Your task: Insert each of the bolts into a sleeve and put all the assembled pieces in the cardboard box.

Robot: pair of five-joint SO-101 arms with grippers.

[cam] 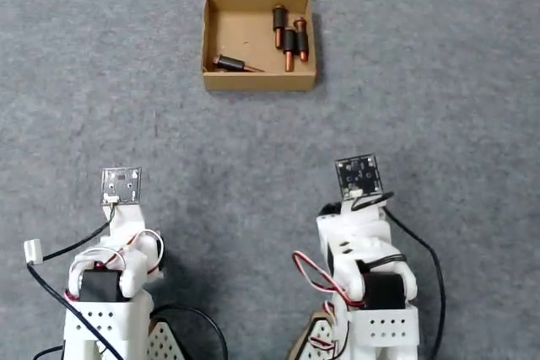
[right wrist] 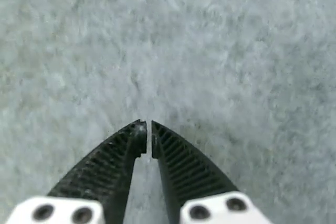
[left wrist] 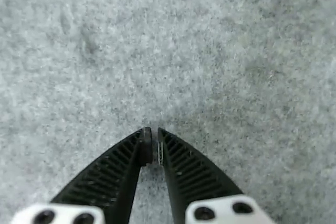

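High view shows the grey table [cam: 472,124], the left arm [cam: 114,267] and right arm [cam: 369,267] at its near edge, and the cardboard box [cam: 257,82] far centre with four assembled pieces [cam: 290,44] inside. The left gripper [left wrist: 153,137] and right gripper [right wrist: 147,129] are each pinched closed, empty.

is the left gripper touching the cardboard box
Apart. In the high view the cardboard box sits at the far end of the grey mat; the left wrist view shows the left gripper shut over that mat.
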